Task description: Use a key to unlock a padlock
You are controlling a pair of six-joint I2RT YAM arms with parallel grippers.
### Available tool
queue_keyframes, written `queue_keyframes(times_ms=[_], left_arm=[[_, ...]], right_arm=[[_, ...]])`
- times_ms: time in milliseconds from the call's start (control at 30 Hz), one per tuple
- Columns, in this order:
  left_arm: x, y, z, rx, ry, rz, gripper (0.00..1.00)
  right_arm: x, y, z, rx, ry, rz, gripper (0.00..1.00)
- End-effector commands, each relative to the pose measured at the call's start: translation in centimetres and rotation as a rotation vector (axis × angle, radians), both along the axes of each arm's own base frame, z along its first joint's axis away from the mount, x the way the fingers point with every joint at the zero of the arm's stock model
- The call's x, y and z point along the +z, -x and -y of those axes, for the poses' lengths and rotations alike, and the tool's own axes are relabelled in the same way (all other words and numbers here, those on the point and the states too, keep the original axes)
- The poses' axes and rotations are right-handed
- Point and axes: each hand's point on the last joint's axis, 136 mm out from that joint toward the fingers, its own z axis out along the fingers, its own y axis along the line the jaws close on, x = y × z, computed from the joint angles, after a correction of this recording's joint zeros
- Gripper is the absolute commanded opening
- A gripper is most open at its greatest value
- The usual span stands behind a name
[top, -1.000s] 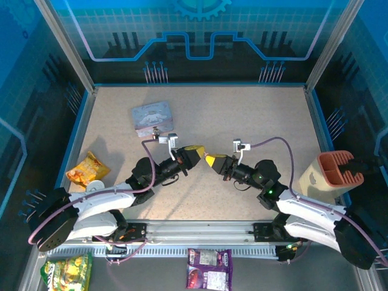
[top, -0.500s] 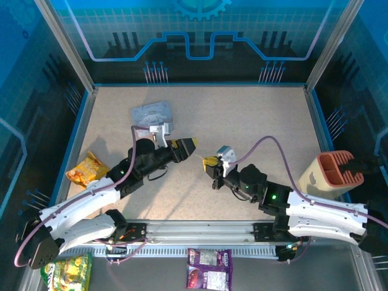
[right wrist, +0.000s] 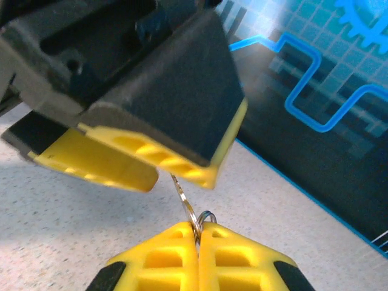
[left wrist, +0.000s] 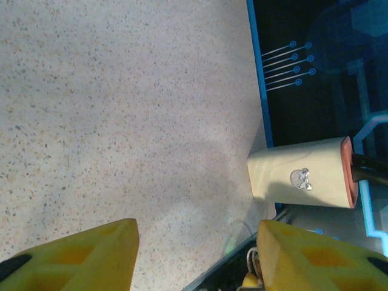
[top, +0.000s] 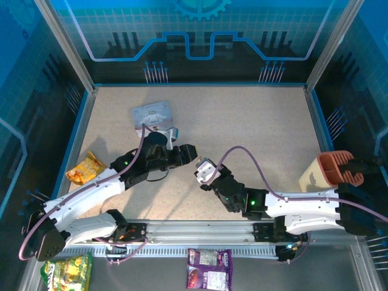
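Observation:
The key [right wrist: 185, 203] is a thin silvery strip of metal with a small ring [right wrist: 207, 217] on it. My right gripper [right wrist: 198, 227] is shut on it, and its blade sticks up toward the yellow fingers [right wrist: 182, 167] of my left gripper just above. My left gripper [left wrist: 197, 242] is open, with bare table between its jaws. From above, both grippers sit close together mid-table, left gripper [top: 189, 153] up-left of right gripper [top: 198, 167]. The padlock is out of view.
A pale tin [top: 151, 115] lies behind the left arm. A beige holder with a red rim [top: 330, 171] stands at the table's right edge, also seen as the beige holder [left wrist: 303, 176]. Snack bags lie at the left edge [top: 85, 168] and in front of the rail [top: 208, 276].
My left gripper was shut tip to tip against the right one, then opened and pulled back a little. The right arm turned its gripper nearly on the spot, still shut on the key.

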Motion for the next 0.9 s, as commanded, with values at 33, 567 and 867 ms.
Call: queue_keyframes(times_ms=[33,567,867], left_arm=[[1.3,0.6,0.8,-0.034,0.048,-0.027,0.49],[1.4,0.3,1.0,-0.03,0.057,-0.028,0.18],[1.3,-0.2,1.1,-0.021,0.039,-0.015,0.0]], right_arm=[[2.1,-0.2,0.4,-0.066,-0.058,0.099,0.0],[0.8,-0.3,-0.6,-0.087,-0.02,0.148,0.0],[0.7,-0.4,-1.0,-0.089,-0.008,0.162,0.0]])
